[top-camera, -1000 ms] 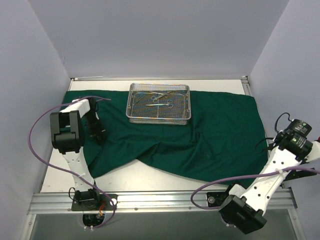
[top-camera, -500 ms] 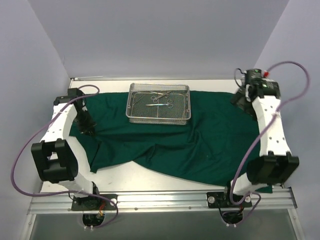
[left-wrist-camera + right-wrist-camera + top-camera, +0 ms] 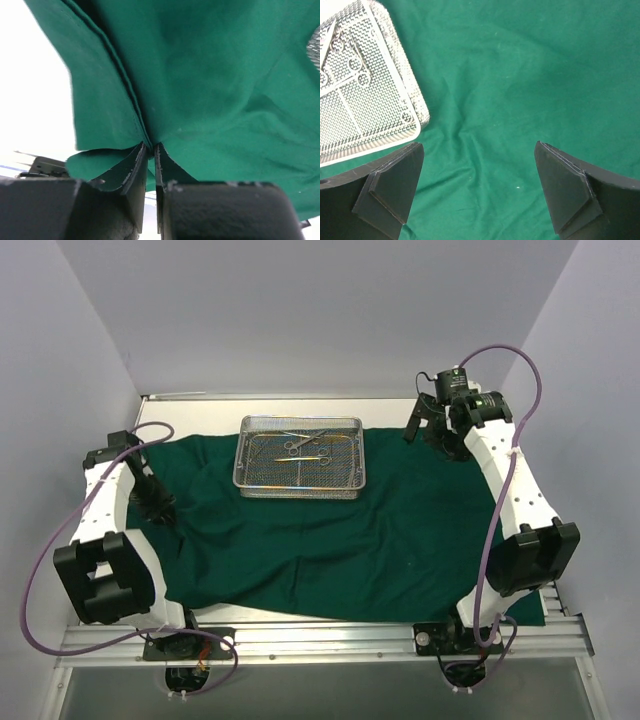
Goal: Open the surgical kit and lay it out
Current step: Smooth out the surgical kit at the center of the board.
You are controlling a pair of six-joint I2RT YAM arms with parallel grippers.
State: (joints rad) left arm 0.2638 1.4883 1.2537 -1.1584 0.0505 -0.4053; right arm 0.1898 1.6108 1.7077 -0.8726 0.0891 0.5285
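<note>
The dark green drape (image 3: 360, 530) lies spread over most of the table. The silver wire-mesh tray (image 3: 300, 456) stands on it at the back, with a few steel scissor-like instruments (image 3: 303, 445) inside. My left gripper (image 3: 160, 510) is shut on the drape's left edge; in the left wrist view the cloth (image 3: 200, 90) is pinched between the fingertips (image 3: 151, 149). My right gripper (image 3: 428, 430) is open and empty, well above the drape right of the tray. In the right wrist view the tray corner (image 3: 365, 100) shows at upper left and bare cloth (image 3: 510, 100) lies between the fingers.
White walls enclose the table on three sides. A metal rail (image 3: 320, 642) runs along the near edge. Bare white tabletop (image 3: 190, 412) shows at the back left. Purple cables loop from both arms.
The drape has been pulled flatter and toward the near edge, and the tray slid left with it. My left gripper moved nearer with the cloth; my right gripper moved left toward the tray.
</note>
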